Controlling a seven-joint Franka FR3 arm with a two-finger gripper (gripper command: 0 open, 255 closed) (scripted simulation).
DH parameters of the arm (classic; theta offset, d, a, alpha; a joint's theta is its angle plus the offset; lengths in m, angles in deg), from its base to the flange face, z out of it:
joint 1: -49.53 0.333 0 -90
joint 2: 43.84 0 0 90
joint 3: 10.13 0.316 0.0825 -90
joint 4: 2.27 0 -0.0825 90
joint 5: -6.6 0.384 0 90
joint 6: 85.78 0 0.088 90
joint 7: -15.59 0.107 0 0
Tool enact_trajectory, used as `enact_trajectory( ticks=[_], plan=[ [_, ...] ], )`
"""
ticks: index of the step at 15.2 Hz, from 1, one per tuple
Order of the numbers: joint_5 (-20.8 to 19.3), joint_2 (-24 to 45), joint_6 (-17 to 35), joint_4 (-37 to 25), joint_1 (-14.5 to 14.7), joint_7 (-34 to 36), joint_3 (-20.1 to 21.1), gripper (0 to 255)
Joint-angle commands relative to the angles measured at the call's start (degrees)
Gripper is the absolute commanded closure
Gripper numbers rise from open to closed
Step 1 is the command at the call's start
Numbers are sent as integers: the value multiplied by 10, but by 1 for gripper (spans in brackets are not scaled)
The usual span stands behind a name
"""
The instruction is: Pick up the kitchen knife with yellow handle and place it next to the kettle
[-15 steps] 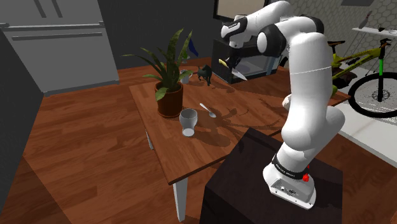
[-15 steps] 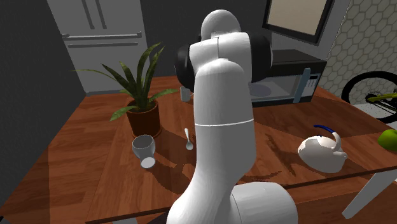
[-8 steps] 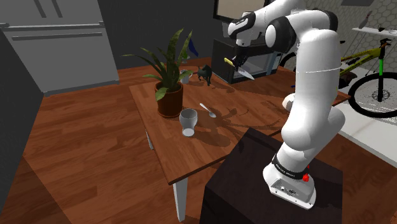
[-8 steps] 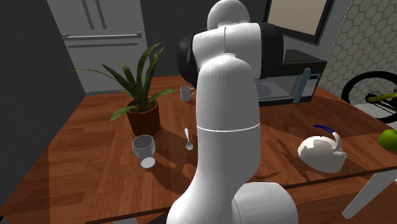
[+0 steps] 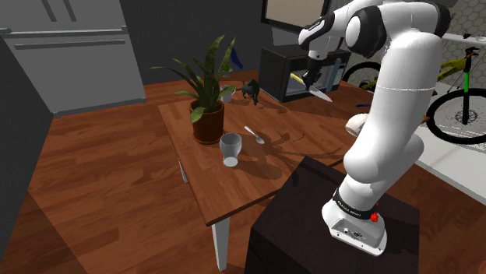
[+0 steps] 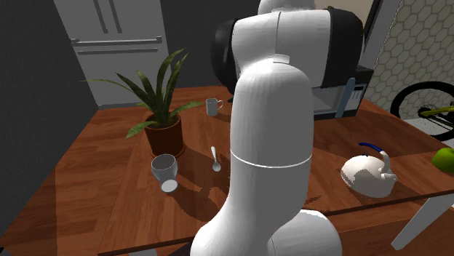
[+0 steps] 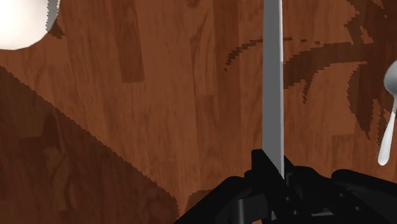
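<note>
My black gripper (image 5: 309, 77) hangs high over the wooden table (image 5: 234, 183), in front of the microwave, shut on the knife (image 5: 314, 89). The knife's yellow handle sticks out toward the shoulder view's left and its grey blade slants down to the right. In the wrist view the long blade (image 7: 273, 83) runs out from between my fingers (image 7: 259, 167). The white kettle (image 6: 368, 174), with a dark blue handle, stands on the table at the second exterior view's right. It peeks out from behind my arm as a white kettle (image 5: 357, 123), and appears as a white kettle (image 7: 22, 22) ahead of the gripper.
On the table are a potted plant (image 5: 206, 105), a grey cup (image 5: 230, 148), a spoon (image 5: 255, 135), a small mug (image 6: 212, 108), a dark figurine (image 5: 251, 90) and a microwave (image 5: 284, 72). A bicycle (image 5: 456, 93) stands beyond. A green fruit (image 6: 444, 159) lies near the kettle.
The arm has swung toward the shoulder view's right, carrying the knife a little way along the front of the microwave, closer to the kettle. The grip stays shut.
</note>
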Motion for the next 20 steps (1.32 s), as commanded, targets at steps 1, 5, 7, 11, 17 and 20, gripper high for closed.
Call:
enact_trajectory(
  ticks=[1, 5, 7, 11, 17, 20],
  plan=[
    [-8, -23, 10, 31, -9, -20, -10, 255],
    [-25, -62, 23, 80, -29, -56, -31, 255],
    [-33, -79, 27, 100, -40, -75, -42, 255],
    [-48, -107, 34, 132, -63, -116, -65, 255],
    [-36, -94, 71, 158, -71, -136, -69, 255],
    [-26, -81, 93, 169, -72, -143, -68, 255]
  ],
)
